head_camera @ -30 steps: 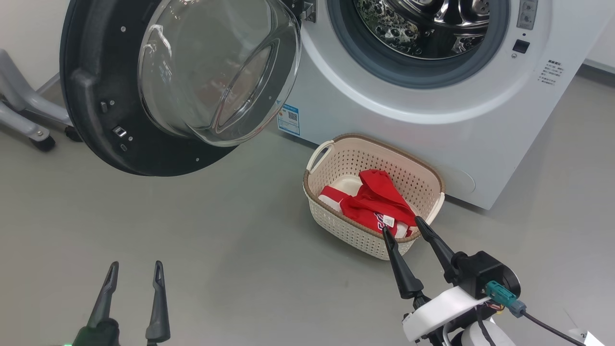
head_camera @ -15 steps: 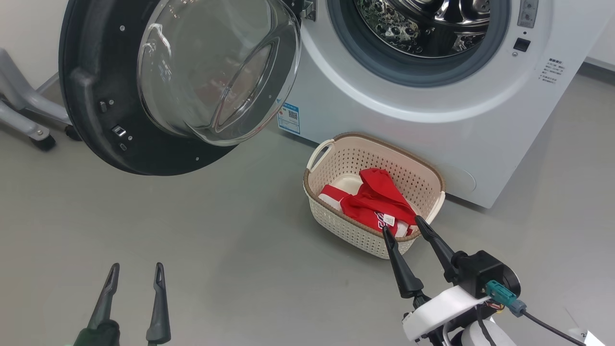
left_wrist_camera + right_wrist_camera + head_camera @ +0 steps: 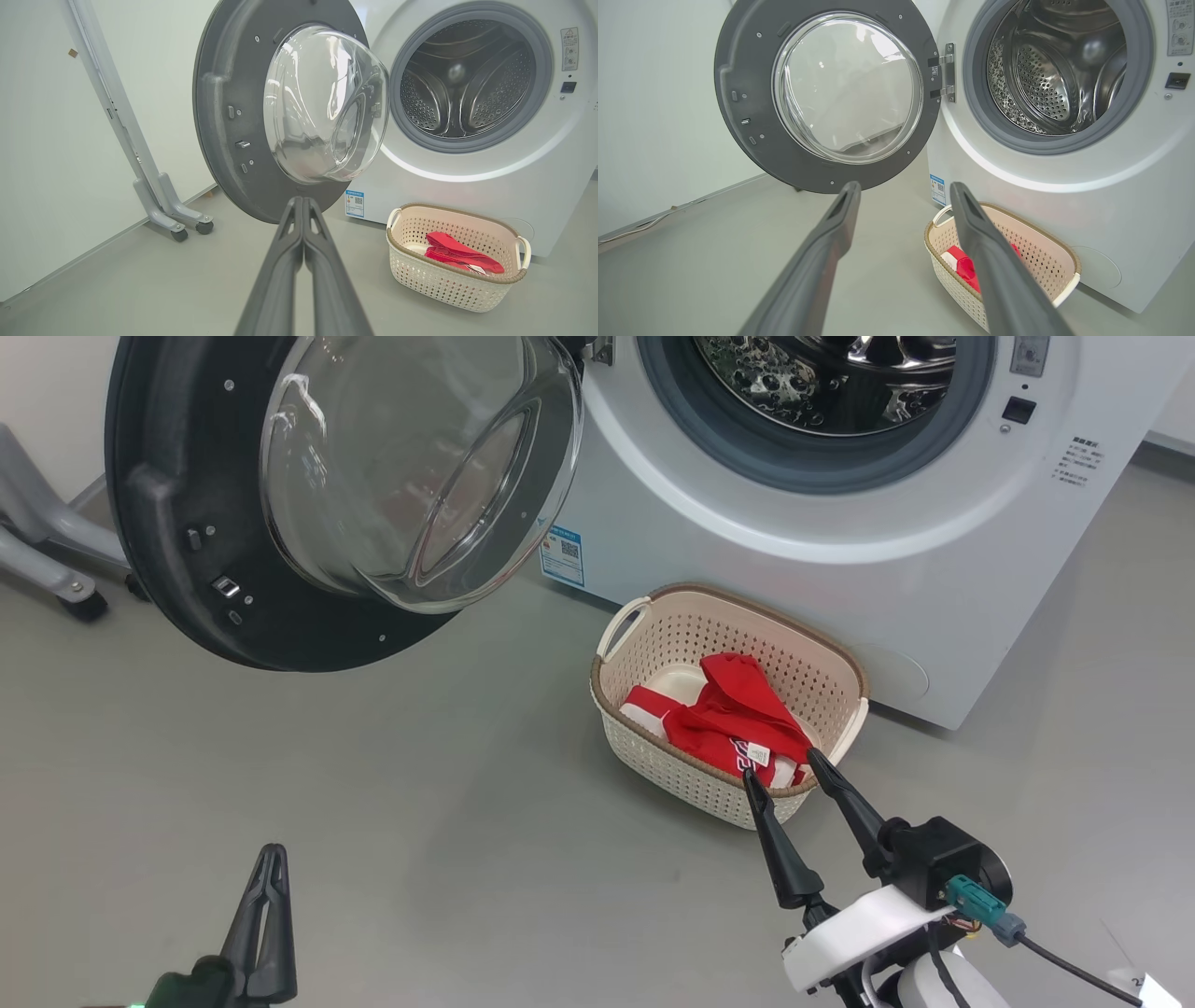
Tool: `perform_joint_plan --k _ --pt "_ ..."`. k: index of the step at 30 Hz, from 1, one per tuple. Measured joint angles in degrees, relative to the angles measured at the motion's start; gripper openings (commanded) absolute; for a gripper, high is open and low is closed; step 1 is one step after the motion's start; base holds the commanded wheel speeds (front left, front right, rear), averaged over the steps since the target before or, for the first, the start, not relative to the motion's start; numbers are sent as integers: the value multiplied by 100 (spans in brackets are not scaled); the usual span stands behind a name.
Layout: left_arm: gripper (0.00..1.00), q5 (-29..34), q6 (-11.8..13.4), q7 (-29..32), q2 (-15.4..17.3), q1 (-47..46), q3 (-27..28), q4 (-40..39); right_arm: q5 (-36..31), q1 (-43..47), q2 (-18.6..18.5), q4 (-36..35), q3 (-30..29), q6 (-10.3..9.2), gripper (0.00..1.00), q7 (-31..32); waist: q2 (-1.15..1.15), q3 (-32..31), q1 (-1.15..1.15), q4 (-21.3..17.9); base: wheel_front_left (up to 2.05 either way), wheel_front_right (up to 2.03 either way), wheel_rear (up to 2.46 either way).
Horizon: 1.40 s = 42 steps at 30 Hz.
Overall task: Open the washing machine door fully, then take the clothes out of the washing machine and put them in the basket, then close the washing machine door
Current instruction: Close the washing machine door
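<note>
Blue and white, the small label (image 3: 564,555) at the lower corner of the washing machine (image 3: 840,579) carries a square code. Its print, like the grey lines of text (image 3: 1074,462) on the front panel, is too small to read. A white tag (image 3: 758,754) lies on the red clothes (image 3: 738,705), which rest inside the basket (image 3: 653,770) on the smooth grey floor (image 3: 420,803), just before the machine. The washing machine door (image 3: 168,541) hangs wide open toward a pale wall (image 3: 46,116), near a grey wheeled stand (image 3: 161,200). The left gripper (image 3: 272,855) is held level, well above the floor, fingers pressed together on nothing. The right gripper (image 3: 780,765) points level ahead, fingers apart, well above the basket and short of it.
</note>
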Motion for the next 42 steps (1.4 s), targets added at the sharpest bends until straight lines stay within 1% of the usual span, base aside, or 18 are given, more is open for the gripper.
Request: perform_joint_plan --k 5,9,11,12,14,17,20,23,26,29,31,33,35,36,37,40,42 --pt "0 -15 -53 0 1 -5 2 -15 -19 1 -12 -37 -118 -89 100 0 0 87 0 -10 0 0 0" --pt "0 -15 -101 0 54 -58 43 -180 -81 1 -111 -111 -197 -142 100 0 0 210 0 -19 0 0 0" --pt "0 -15 -103 0 107 -172 129 -324 -104 1 -143 -192 -233 -154 100 0 0 280 0 -22 0 0 0" --pt "0 -15 -132 -5 147 -245 183 -394 -113 1 -145 -252 -244 -197 100 0 0 315 0 -24 0 0 0" --pt "0 -15 -143 -7 256 -367 335 -555 -146 -2 -147 -339 -215 -194 100 0 0 390 0 -30 0 0 0" --pt "0 -13 -144 -7 548 -500 605 -728 -227 -14 -162 -452 -142 -193 100 0 0 509 0 -62 0 0 0" --pt "0 -10 -149 -7 850 -716 907 -770 -328 -43 -266 -483 -89 -190 100 5 0 639 0 -108 0 0 0" --pt "0 -26 -152 -7 1225 -933 1362 -816 -387 -88 -335 -520 -24 -183 100 55 0 755 0 -177 0 0 0" --pt "0 -198 -152 -5 1569 -1159 1870 -920 -423 -154 -359 -627 -20 -185 100 67 0 858 0 -274 0 0 0" --pt "0 -457 -220 35 1813 -1456 2247 -945 -426 -160 -426 -695 -30 -185 100 120 0 982 0 -367 0 0 0" --pt "0 -770 -279 165 1925 -1674 2487 -902 -458 -161 -472 -744 -30 -185 100 175 0 1071 0 -426 0 0 0" --pt "0 -1439 -304 305 1859 -1959 2715 -804 -459 -165 -487 -789 -32 -185 100 185 0 1161 0 -485 0 0 0" --pt "0 -1965 -354 481 1825 -2253 2943 -580 -460 -173 -494 -834 -35 -185 100 189 0 1251 0 -544 0 0 0" --pt "0 -2495 -387 720 1818 -2525 3177 -301 -461 -187 -511 -855 -33 -185 100 220 0 1333 0 -605 0 0 0" --pt "0 -2752 -398 851 1816 -2650 3286 -146 -466 -193 -520 -870 -31 -183 100 229 0 1372 0 -638 0 0 0" --pt "0 -3364 -379 1247 1820 -3024 3587 393 -468 -237 -559 -915 -32 -183 100 245 0 1483 0 -736 0 0 0" --pt "0 -3517 -280 1494 1886 -3222 3716 754 -468 -252 -579 -932 -30 -181 100 245 0 1546 1 -804 0 0 0"
